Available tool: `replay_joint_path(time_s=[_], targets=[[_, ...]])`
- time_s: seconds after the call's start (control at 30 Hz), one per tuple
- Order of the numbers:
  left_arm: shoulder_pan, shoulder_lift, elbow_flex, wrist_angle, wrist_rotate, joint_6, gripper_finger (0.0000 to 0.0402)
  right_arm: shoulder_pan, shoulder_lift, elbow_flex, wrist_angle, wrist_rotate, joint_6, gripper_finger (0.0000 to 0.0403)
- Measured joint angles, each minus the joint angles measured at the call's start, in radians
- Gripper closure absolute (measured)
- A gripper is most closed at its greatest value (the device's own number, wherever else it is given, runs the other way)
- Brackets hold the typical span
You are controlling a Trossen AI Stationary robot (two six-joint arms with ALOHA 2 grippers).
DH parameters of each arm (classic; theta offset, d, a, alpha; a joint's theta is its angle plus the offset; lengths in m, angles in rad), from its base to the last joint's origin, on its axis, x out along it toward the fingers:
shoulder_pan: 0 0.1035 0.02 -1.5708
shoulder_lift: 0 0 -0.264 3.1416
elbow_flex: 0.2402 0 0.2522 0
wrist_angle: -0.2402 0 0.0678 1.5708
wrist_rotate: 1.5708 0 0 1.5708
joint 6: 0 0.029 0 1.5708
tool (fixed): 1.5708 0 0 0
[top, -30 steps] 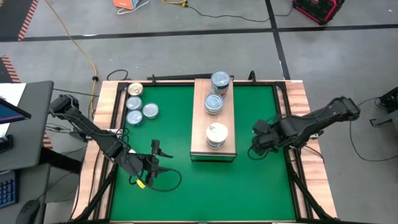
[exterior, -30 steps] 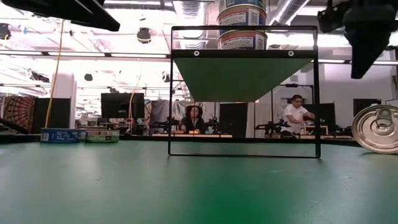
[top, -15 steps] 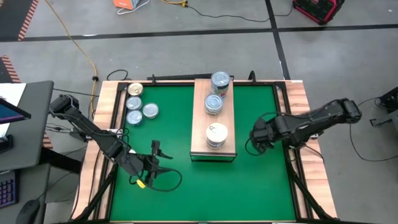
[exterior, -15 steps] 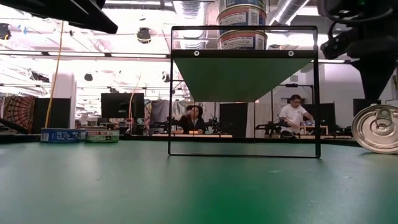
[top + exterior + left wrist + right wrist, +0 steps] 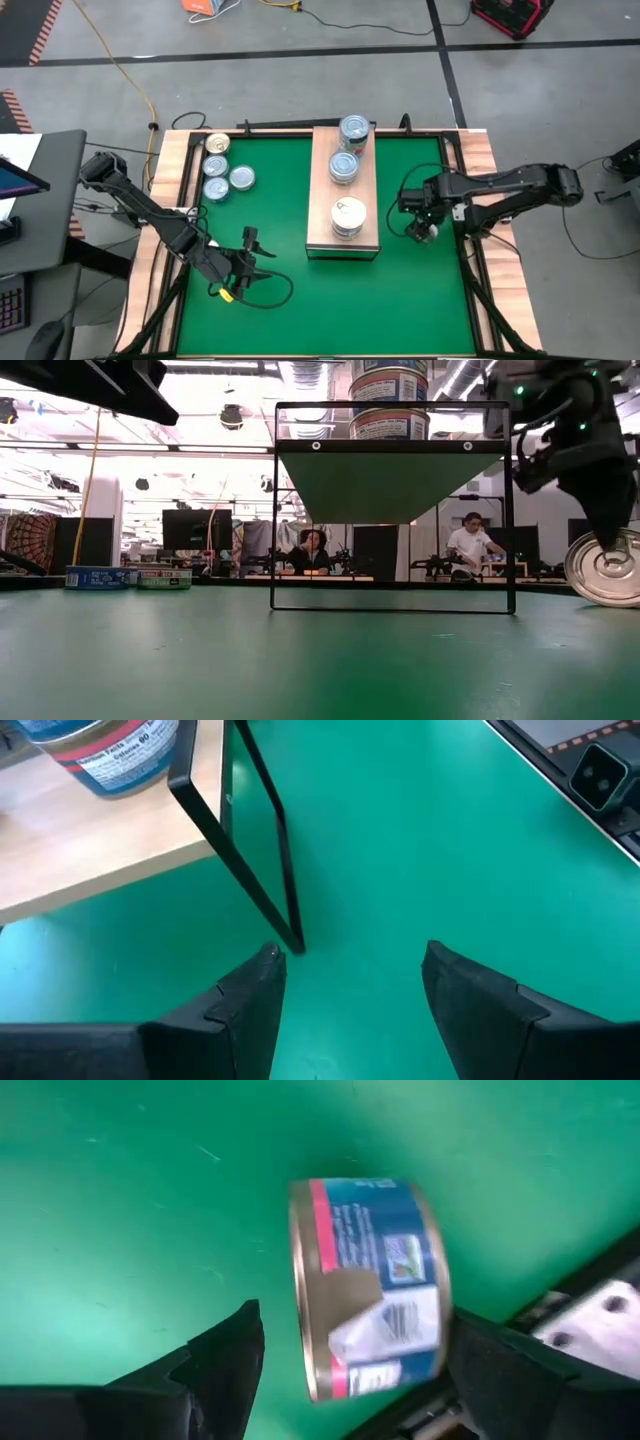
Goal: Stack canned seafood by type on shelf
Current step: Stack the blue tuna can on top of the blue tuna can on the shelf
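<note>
A blue-labelled tin (image 5: 370, 1285) stands on its rim on the green mat, right of the shelf (image 5: 343, 188); the low view shows its silver face (image 5: 605, 567). My right gripper (image 5: 357, 1320) is open and points down over it, one finger on either side. The long light-wood shelf carries two blue-silver tins (image 5: 354, 130) (image 5: 344, 165) and a white-topped stack (image 5: 348, 215). Several more tins (image 5: 217, 166) sit on the mat's far left corner. My left gripper (image 5: 252, 250) waits open, well above the mat near the shelf's near left leg (image 5: 285, 890). My right gripper straddles the upright tin from above, fingers pointing down. A strip of mat shows between one finger (image 5: 225, 1360) and the tin's gold face. The other finger (image 5: 500, 1370) sits right at the tin's far face, and I cannot tell whether it touches.
The shelf stands on thin black wire legs (image 5: 272, 510) with open room beneath. A wooden border (image 5: 480, 190) frames the mat, close beside the right arm. Bare green mat (image 5: 330, 300) lies toward the near edge. People sit in the room beyond the table.
My right gripper has come down from above the mat, turned at the wrist, and moved slightly toward the far edge until its fingers hang over the tin on edge. The tin has stayed where it was. My left arm has kept still.
</note>
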Motion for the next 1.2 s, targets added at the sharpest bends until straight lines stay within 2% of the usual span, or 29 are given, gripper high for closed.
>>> replay_joint_path(time_s=[0.3, 0.57, 0.8, 0.97, 1.1, 1.2], targets=[[0.000, 0.000, 0.000, -0.024, 0.002, -0.014, 0.0178, -0.003, 0.000, -0.031, 0.035, -0.012, -0.029, 0.0100], [0.000, 0.000, 0.000, -0.023, 0.002, -0.025, 0.0178, 0.074, 0.000, -0.031, 0.066, -0.011, 0.019, 0.0188], [0.000, 0.000, 0.000, -0.022, 0.006, -0.026, 0.0178, 0.122, 0.000, -0.023, 0.093, -0.014, 0.051, 0.0190], [0.000, 0.000, 0.000, -0.022, 0.007, -0.025, 0.0178, 0.136, -0.011, 0.100, -0.027, -0.016, 0.052, 0.0190], [0.000, 0.000, 0.000, -0.017, 0.006, -0.025, 0.0178, 0.136, -0.018, 0.256, -0.149, 0.047, 0.060, 0.0190], [0.000, 0.000, 0.000, -0.016, 0.006, -0.025, 0.0178, 0.136, -0.031, 0.362, -0.163, 0.058, 0.019, 0.0190]])
